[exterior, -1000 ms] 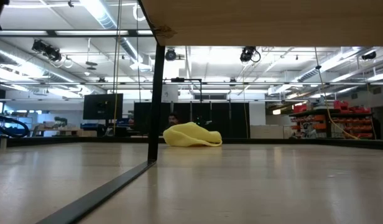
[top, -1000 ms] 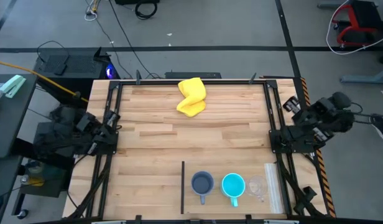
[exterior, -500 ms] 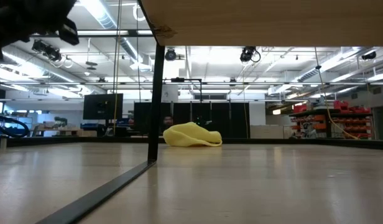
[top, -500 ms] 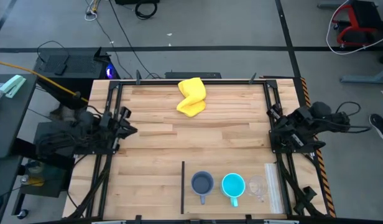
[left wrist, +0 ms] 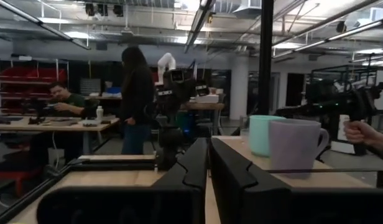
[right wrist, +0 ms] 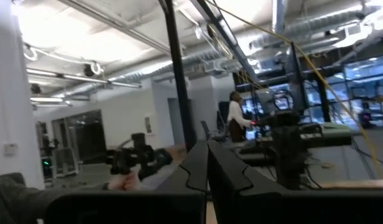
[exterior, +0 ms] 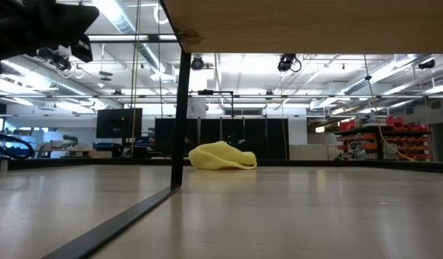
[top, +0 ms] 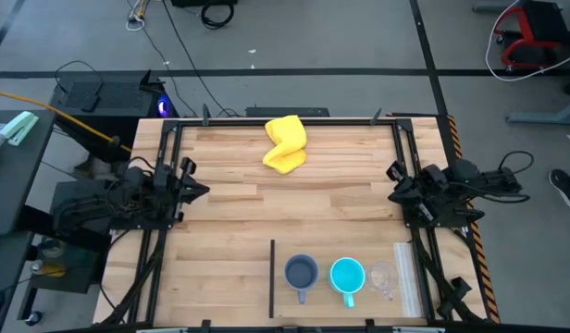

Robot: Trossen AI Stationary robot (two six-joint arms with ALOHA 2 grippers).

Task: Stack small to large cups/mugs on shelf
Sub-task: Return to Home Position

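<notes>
Three vessels stand in a row on the raised shelf (top: 322,301) at the table's near edge: the grey-blue mug (top: 301,273), the cyan mug (top: 347,275) and the small clear cup (top: 382,277). The left wrist view shows the grey-blue mug (left wrist: 295,148) in front of the cyan mug (left wrist: 260,134), both upright. My left gripper (top: 198,191) (left wrist: 208,171) is shut, held level over the table's left edge. At the right edge, my right gripper (top: 392,175) (right wrist: 207,165) is also shut. Both are far from the cups.
A crumpled yellow cloth (top: 286,143) (exterior: 221,156) lies near the far edge. The shelf board (exterior: 308,21) spans overhead in the low view, on a dark post (exterior: 180,108). People stand in the room beyond; a hand (left wrist: 365,132) holds a device there.
Both arms have unfolded from their tucked poses at the table's sides. The left gripper has reached toward the right, over the left edge. The right gripper has swung toward the left, over the right edge. The cups and the cloth have stayed put.
</notes>
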